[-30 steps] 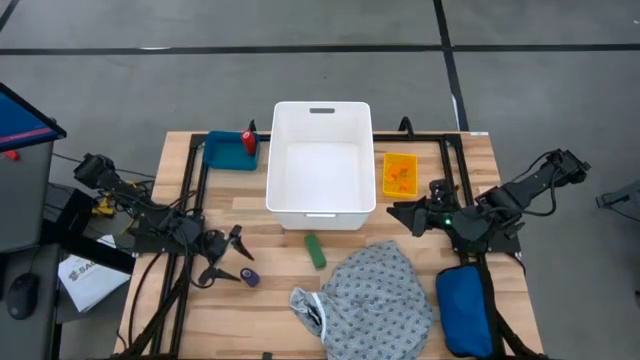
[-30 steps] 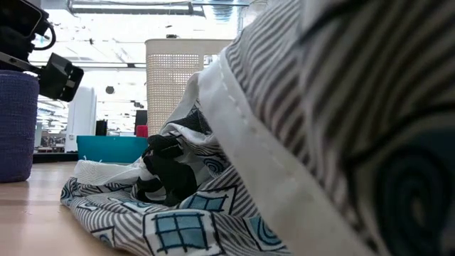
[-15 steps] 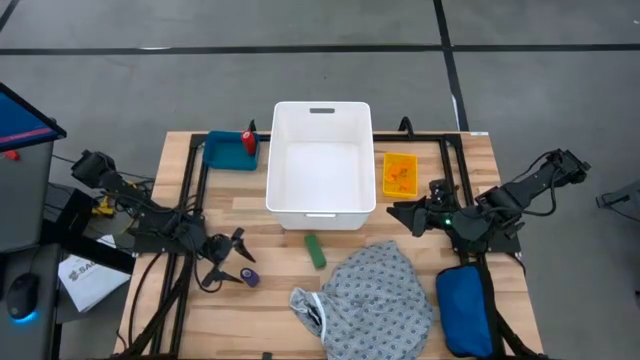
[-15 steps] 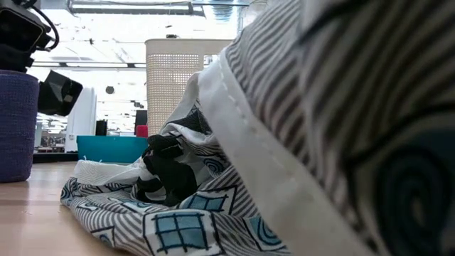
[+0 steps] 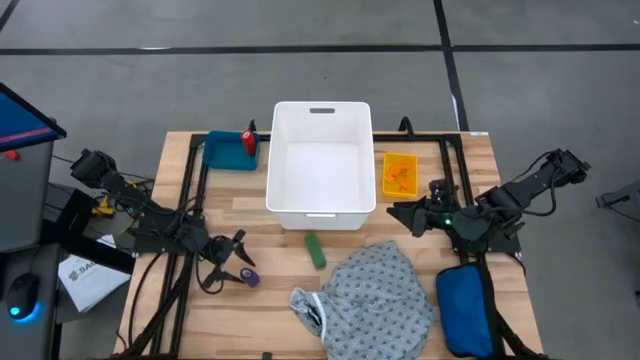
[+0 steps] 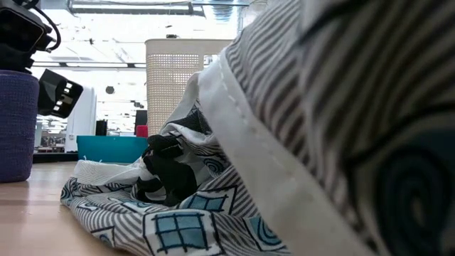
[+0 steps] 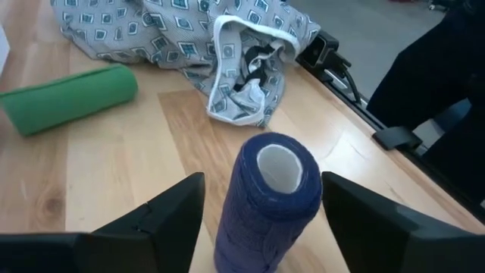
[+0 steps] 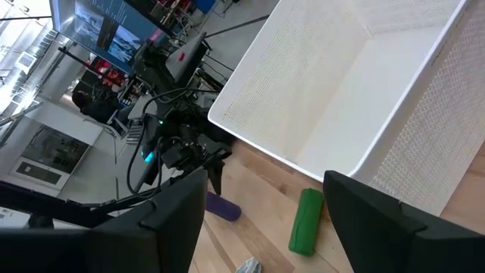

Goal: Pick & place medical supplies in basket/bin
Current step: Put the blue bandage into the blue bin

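Purple roll (image 7: 267, 199) standing upright right between the open left gripper (image 7: 261, 208) fingers, not yet squeezed; right gripper (image 5: 397, 213) open, far off.

A: Overhead light is falling evenly on the worktop (image 5: 250, 210); shadows beside the white bin (image 5: 320, 165) are staying soft and short.

B: At table height, ceiling lights (image 6: 128, 8) behind the gown (image 6: 284, 142) are washing the room out, and the gown's nearest folds are blurring.

A: The purple roll (image 7: 269, 201) is showing sharp in the left wrist view.
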Tool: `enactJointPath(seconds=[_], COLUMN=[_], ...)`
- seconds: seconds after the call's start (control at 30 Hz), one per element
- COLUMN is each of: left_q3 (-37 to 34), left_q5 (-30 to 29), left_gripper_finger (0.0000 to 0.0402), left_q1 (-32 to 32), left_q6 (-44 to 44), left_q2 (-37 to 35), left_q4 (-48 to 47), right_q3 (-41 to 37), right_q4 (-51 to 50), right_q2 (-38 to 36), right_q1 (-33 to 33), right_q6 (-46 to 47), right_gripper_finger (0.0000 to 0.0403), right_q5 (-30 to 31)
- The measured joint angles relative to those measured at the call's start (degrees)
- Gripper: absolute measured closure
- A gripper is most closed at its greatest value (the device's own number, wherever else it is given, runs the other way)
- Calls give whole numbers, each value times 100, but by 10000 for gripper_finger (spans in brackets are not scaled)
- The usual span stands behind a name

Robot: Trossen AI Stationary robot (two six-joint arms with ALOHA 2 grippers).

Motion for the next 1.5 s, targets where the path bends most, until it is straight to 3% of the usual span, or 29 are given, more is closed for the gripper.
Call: enactJointPath(seconds=[0.53,1.07,1.27,1.5], left_q3=[0,14,516,1394], left_q5=[-64,-527,-684,-1281], left_gripper_finger=[228,251,252,252], left_q1=[0,0,2,4], left_q6=[-63,-194,-15,576], left_q2=[-7,-8,-7,-7], left_q4=[150,1047,1045,1041], right_q3=[0,0,0,2], right_q4=[-2,15,76,138], right_q2=[0,0,-4,-44], right_q1=[0,0,0,4], right_q6=[-2,-63,-214,-367], right_gripper_finger=[143,143,143,143], right_q5=[0,-20,-24,-50])
